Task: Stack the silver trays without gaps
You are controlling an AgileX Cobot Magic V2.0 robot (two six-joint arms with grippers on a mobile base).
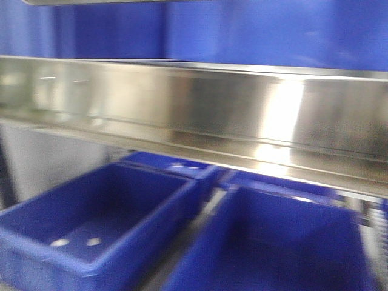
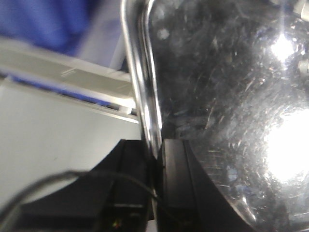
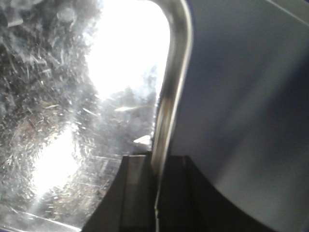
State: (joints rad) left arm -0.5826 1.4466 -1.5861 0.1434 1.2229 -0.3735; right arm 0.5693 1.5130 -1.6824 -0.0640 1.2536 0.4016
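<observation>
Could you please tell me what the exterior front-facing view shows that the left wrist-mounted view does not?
Only the front view shows a left blue bin and a right blue bin below a long brushed-steel band; no gripper appears there. Only the left wrist view shows the left gripper shut on the rim of a scratched silver tray, with a dark cable below. Both show shiny steel and blue behind; whether the band is that tray, I cannot tell.
</observation>
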